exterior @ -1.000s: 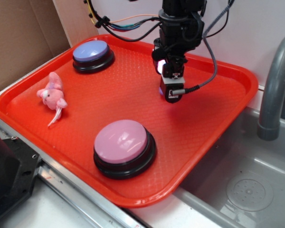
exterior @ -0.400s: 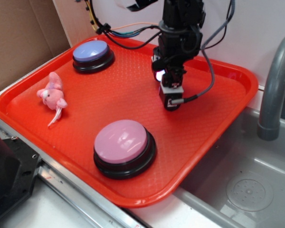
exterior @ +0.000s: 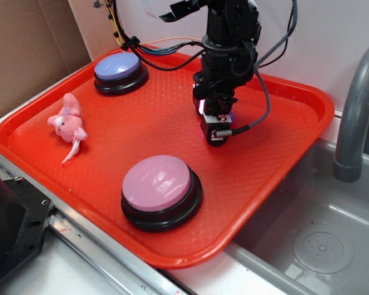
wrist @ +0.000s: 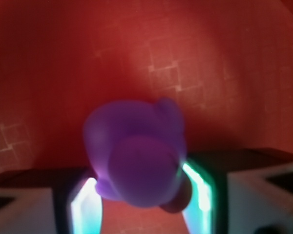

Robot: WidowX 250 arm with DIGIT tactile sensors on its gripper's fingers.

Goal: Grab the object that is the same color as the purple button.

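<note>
Purple and shiny, the little duck (wrist: 136, 156) sits between the two glowing fingers (wrist: 198, 187) of the claw (exterior: 215, 126), low over the middle of the red tray (exterior: 295, 153). The fingers look close on both sides, but I cannot tell if they squeeze it yet. A good grab means pinching its round body gently, then lifting straight up so it does not pop out.

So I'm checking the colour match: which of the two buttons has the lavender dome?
The purple button at the tray's far left corner; the near one is pink.
</note>
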